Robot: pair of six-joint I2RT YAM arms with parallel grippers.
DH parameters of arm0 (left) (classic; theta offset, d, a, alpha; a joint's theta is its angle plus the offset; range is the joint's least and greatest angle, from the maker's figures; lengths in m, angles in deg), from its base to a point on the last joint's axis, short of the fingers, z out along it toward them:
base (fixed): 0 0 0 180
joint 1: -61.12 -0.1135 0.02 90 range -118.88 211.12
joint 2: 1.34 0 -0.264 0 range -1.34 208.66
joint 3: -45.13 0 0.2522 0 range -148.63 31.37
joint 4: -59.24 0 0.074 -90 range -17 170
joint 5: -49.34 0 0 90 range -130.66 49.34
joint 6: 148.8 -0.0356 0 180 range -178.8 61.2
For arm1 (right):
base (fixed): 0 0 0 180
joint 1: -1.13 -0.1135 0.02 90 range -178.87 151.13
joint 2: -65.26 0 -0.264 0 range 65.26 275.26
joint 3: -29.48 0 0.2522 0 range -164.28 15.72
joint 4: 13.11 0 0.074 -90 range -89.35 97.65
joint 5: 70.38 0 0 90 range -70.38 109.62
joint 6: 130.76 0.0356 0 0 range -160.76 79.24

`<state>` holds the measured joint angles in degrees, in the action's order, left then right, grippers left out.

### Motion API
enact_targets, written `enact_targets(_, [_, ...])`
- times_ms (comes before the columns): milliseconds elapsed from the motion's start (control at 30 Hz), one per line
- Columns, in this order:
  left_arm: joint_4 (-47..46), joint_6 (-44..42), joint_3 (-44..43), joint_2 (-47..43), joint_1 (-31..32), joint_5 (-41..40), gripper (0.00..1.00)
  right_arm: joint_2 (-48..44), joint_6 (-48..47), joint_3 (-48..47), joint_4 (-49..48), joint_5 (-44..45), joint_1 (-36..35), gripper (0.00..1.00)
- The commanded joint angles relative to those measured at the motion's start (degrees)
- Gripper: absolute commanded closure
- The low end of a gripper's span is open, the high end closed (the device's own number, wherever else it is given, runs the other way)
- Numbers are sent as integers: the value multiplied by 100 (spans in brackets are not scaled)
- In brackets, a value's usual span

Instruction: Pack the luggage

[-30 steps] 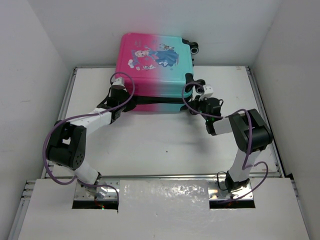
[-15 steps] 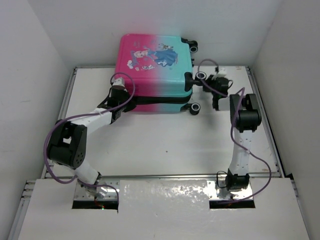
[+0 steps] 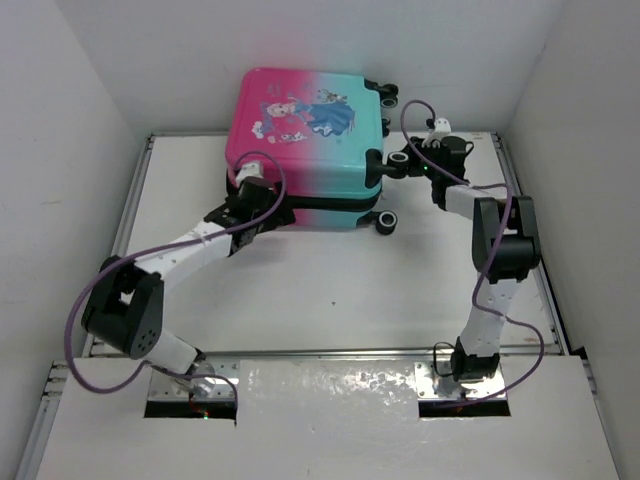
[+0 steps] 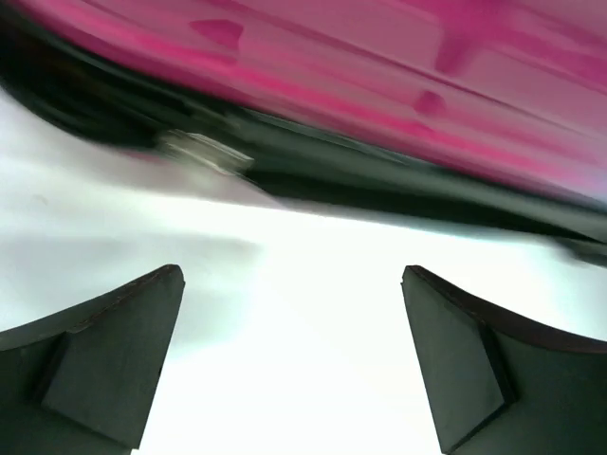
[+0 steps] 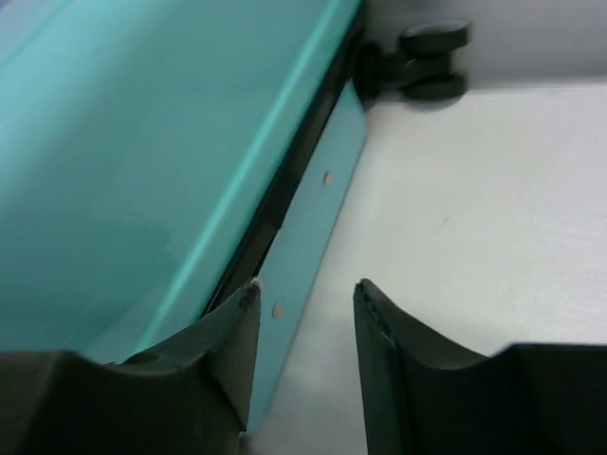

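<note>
The left gripper now gapes open at the luggage's front edge, and the right gripper has swung round to its teal side, jaws parted.

1 suitcase sits on 1 tabletop. There are 2 robot arms, each ending in 1 pincer: the left pincer and the right pincer, 2 in all. Each pincer shows 2 fingers, 4 together.

A white surface sits inside a plain white enclosure with a far wall, a left wall and a right wall. Metal rails edge the surface on its left, right and near sides. Nearest, a white panel carries a glossy, crinkled patch.
</note>
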<state>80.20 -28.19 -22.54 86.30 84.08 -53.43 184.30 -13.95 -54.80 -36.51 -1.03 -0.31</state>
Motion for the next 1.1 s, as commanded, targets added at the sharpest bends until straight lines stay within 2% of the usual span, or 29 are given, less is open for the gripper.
enact_targets(0, [693, 129, -506, -791, 804, -1059, 1, -881, -1139, -321, 1462, -1431, -313, 60])
enact_targets(33, [912, 129, -559, -914, 937, -1147, 0, -1005, -1525, -174, 1867, -1564, -488, 60])
enact_targets(167, [1598, 313, -971, -1003, 1412, -1350, 0, -1594, -1853, 284, 1853, -2601, -866, 60])
enact_targets(200, [1913, 384, -1042, -1020, 1570, -1533, 0, -1664, -2446, 198, 2932, -2629, -1146, 62])
enact_targets(267, [2223, 681, -1148, -1230, 1711, -1771, 0, -1866, -2855, 46, 3679, -2585, -1499, 66])
enact_targets(367, [2347, 902, -912, -1775, 1887, -1799, 0, -2753, -2454, 1178, 2771, -2287, -2307, 63])
enact_targets(400, [2347, 964, -841, -1915, 1896, -1659, 0, -2929, -2374, 1372, 2611, -2060, -2535, 58])
enact_targets(433, [2356, 1017, -684, -2169, 1896, -1641, 0, -3244, -2199, 1749, 2488, -987, -2564, 57])
enact_targets(467, [2391, 1069, -621, -2285, 1896, -1658, 0, -3378, -1971, 1952, 2373, -516, -2555, 57])
enact_targets(500, [2435, 1096, -499, -2477, 1896, -1693, 0, -3614, -1325, 2503, 1954, 133, -2494, 54])
enact_targets(567, [2452, 1009, -419, -2628, 1896, -1676, 0, -3765, -933, 3103, 1400, 1041, -2476, 50])
enact_targets(600, [2479, 991, -401, -2698, 1896, -1658, 0, -3783, -497, 3445, 605, 1045, -2502, 45])
enact_targets(667, [2418, 929, -313, -2883, 1896, -1641, 0, -3617, -160, 4132, -76, 914, -2555, 43])
enact_targets(700, [2418, 920, -313, -2945, 1896, -1614, 0, -3521, 103, 4352, -924, 843, -2686, 42])
enact_targets(800, [2374, 771, -374, -2911, 1896, -1448, 0, -3011, 107, 4697, -1896, 790, -3098, 37])
enact_targets(933, [2356, 648, -611, -2568, 1896, -1105, 0, -2422, 123, 4319, -2373, 808, -3328, 30])
enact_targets(1067, [2155, 692, -744, -2392, 1896, -877, 0, -1878, 184, 3950, -2768, 1052, -3451, 27])
